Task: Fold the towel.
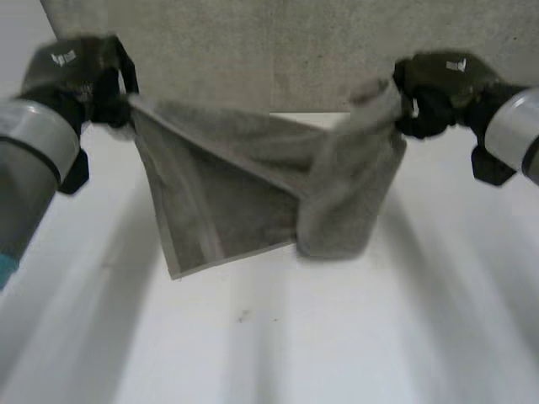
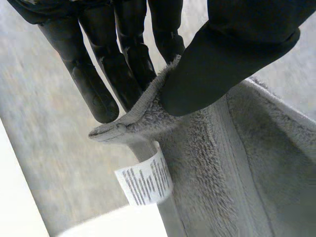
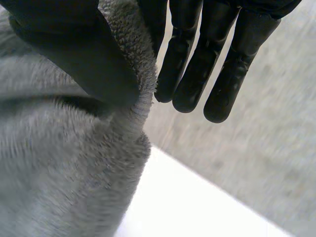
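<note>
Left hand pinching towel corner, right hand pinching other corner. Towel hanging bunched above table — mid-lift. Next, I'd guess: lay flat, match edges.

Head view: from high and behind, facing down on the table. Wrist views: very close, along the left hand and right hand, sharing the towel corners with it.

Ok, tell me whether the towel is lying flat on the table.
No, the towel hangs between the left hand and right hand, each pinching its upper edge.
</note>
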`<state>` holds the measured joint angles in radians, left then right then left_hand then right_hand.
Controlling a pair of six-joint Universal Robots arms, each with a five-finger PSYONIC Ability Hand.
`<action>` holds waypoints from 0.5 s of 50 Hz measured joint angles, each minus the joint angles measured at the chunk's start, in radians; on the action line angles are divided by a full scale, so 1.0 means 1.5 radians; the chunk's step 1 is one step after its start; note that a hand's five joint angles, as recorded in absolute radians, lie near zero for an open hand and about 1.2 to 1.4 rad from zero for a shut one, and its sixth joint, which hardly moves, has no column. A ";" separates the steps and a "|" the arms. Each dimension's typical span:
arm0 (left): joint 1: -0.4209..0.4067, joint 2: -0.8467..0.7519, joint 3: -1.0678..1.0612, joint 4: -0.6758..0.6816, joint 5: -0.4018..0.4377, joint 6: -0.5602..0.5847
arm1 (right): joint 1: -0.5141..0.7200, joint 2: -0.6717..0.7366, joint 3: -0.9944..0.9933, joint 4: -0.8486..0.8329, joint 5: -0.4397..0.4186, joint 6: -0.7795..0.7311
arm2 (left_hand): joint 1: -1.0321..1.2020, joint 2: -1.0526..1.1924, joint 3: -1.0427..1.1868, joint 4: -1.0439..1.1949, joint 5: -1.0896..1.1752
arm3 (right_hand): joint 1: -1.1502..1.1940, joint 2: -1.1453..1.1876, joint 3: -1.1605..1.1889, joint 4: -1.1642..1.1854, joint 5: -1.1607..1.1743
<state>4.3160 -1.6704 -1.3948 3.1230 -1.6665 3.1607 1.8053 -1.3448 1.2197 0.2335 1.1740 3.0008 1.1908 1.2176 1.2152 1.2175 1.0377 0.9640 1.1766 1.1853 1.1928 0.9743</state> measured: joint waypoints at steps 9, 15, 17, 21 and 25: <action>-0.004 -0.009 -0.143 0.013 0.000 0.004 | -0.049 0.061 0.123 0.007 -0.019 -0.151 | 0.000 0.000 0.000 0.000 0.000 | 0.000 0.000 0.000 0.000 0.001; -0.001 -0.014 -0.207 0.037 0.000 0.015 | -0.082 0.093 0.170 0.010 0.014 -0.319 | 0.000 0.000 0.000 0.000 0.000 | 0.000 0.000 0.000 0.000 0.002; -0.001 -0.014 -0.218 0.046 0.000 0.018 | -0.090 0.097 0.176 0.010 0.026 -0.368 | 0.000 0.000 0.000 0.000 0.000 | 0.000 0.000 0.000 0.000 0.002; -0.003 -0.018 -0.229 0.063 0.000 0.022 | -0.099 0.099 0.183 0.005 0.044 -0.432 | 0.000 0.000 0.000 0.000 0.000 | -0.170 -0.230 -0.232 -0.236 -0.198; -0.004 -0.028 -0.227 0.073 0.000 0.023 | -0.102 0.093 0.185 -0.007 0.051 -0.416 | 0.000 0.000 0.000 0.000 0.000 | -0.335 -0.451 -0.460 -0.464 -0.429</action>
<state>4.3094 -1.7126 -1.7346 3.2322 -1.6661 3.1949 1.6528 -1.2049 1.4968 0.2227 1.2502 2.3763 1.1908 1.2176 1.2159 1.2176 1.0377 0.4615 0.4998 0.4955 0.4974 0.3304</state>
